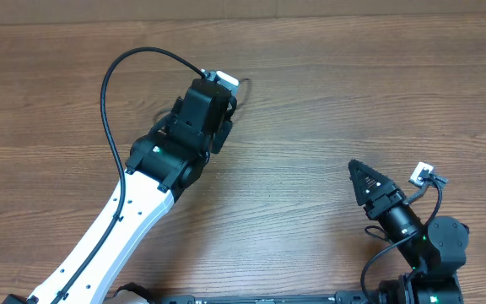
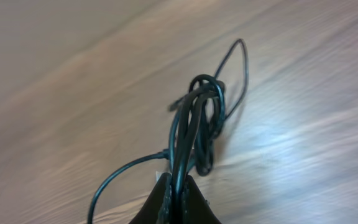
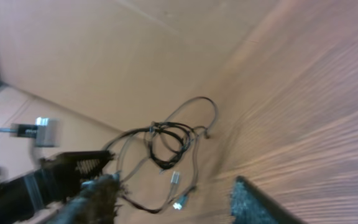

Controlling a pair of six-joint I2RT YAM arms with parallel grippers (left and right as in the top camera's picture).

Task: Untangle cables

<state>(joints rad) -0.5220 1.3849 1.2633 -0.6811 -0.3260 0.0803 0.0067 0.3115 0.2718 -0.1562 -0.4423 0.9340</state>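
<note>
The left hand [image 2: 178,186] is clamped shut on several strands of the cables [image 2: 197,115], which run out from between its fingers into a tight knot of loops just ahead, with one thin loop standing out beyond the knot and another strand curving off to the side near the hand. The right hand [image 1: 359,175] sits well apart at the near right of the surface [image 1: 327,93], its fingers spread with nothing between them, and its own camera looks across at the tangle, where two small plugs [image 3: 175,178] show below the knot. The step in hand looks like bringing the second hand in to draw one cord free. It would go best if the right hand took a single strand close to a plug end, not the knot itself, with the left as anchor. The pull ought to be slow and along the line the cord lies, since a tug across the loops would likely cinch them. The bundle is lifted, not resting on the wood. From above the tangle is hidden under the left arm [image 1: 99,245], whose thick fixed wiring [image 1: 108,84] arcs beside it and should not be mistaken for a cord; that arm's bulk is the main thing crowding the approach
</note>
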